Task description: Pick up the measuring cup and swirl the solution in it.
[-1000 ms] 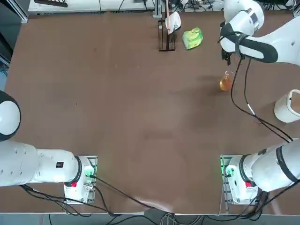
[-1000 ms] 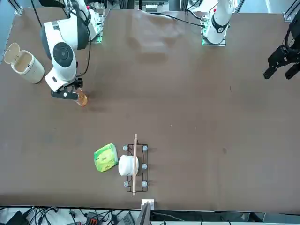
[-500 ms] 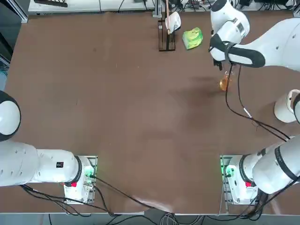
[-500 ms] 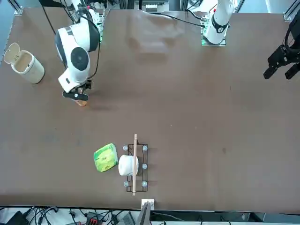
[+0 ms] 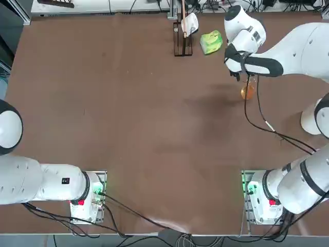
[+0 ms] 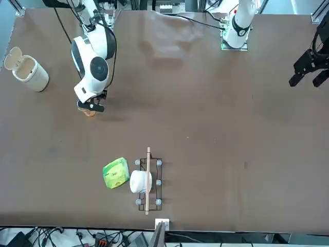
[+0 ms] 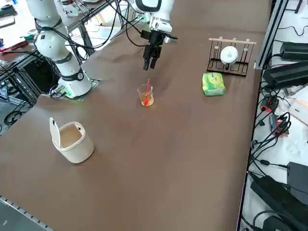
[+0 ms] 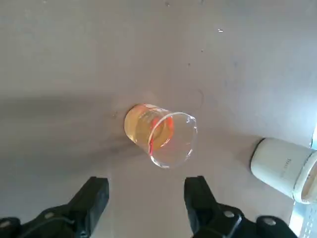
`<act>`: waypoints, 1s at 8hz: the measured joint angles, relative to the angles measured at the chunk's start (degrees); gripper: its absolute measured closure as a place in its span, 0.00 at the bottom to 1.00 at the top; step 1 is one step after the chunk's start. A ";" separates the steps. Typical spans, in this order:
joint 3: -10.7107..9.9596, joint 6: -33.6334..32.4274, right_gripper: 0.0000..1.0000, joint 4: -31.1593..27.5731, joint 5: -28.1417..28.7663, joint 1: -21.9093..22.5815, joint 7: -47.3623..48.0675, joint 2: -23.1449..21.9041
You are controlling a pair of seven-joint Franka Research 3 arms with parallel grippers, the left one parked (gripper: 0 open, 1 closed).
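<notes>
The measuring cup is a small clear glass standing upright on the brown table, right of centre and toward the far side. The orange solution fills its bottom, and a thin red stick leans inside. My right gripper hangs in the air above the cup, slightly to its far-left in the top view. It is open and holds nothing. In the wrist view the cup lies just beyond the two black fingertips, not between them. From the front, the gripper partly covers the cup.
A larger white cup with a hinged lid stands near the right table edge. A green lumpy object and a small wire rack holding a white cup sit at the far edge. A black cable trails from the arm over the table.
My right arm has swung left in the top view, bringing the open gripper nearly over the measuring cup. The cup has not moved.
</notes>
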 joint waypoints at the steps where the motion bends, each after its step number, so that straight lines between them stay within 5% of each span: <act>1: -0.20 0.58 0.08 -0.03 0.00 -0.13 0.16 0.20; 8: -0.72 8.06 0.18 -3.48 -1.81 -2.01 0.18 1.40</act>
